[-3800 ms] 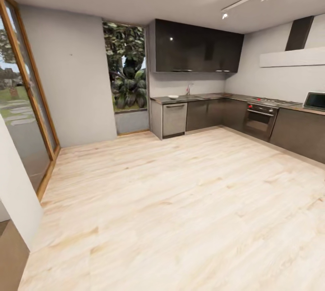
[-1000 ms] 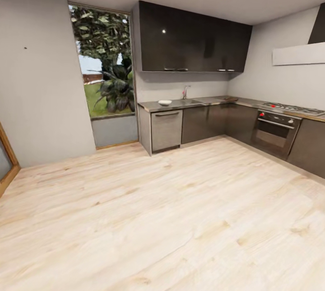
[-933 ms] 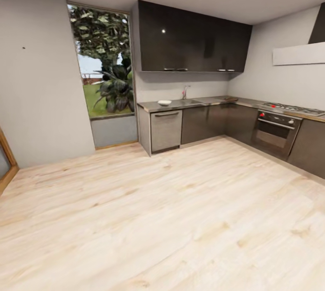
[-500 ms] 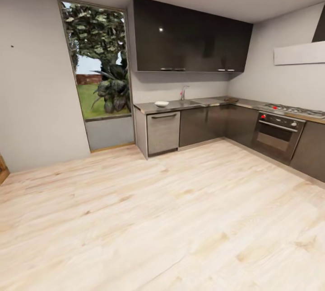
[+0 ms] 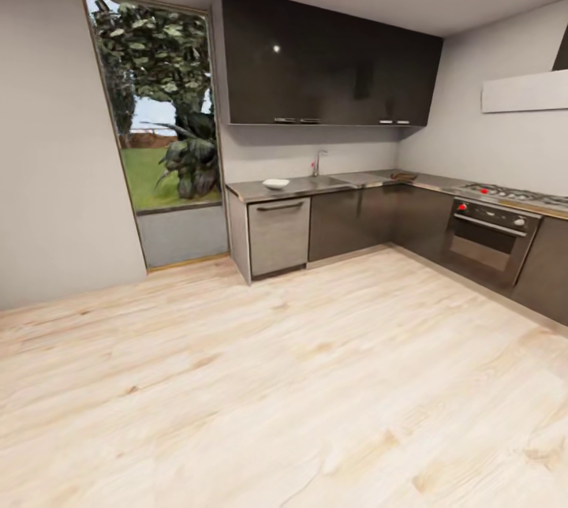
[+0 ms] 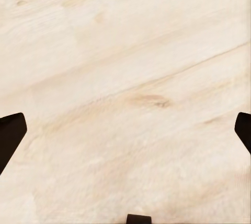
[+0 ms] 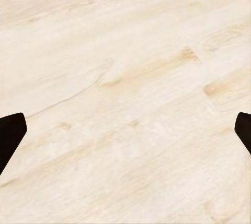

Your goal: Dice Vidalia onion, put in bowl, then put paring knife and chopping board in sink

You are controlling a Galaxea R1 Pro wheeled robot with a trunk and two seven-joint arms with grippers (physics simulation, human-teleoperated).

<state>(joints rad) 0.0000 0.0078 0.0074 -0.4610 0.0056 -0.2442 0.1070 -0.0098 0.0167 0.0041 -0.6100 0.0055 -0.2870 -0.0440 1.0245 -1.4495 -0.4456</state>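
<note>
Both wrist cameras look down at pale wooden floor: the left gripper has its dark fingertips spread wide at the frame edges, and the right gripper is spread the same way, nothing between them. Across the room, the grey surface carries the white bowl; just beyond it sits the sink with its faucet. Farther along, a brown chopping board lies near the corner.
</note>
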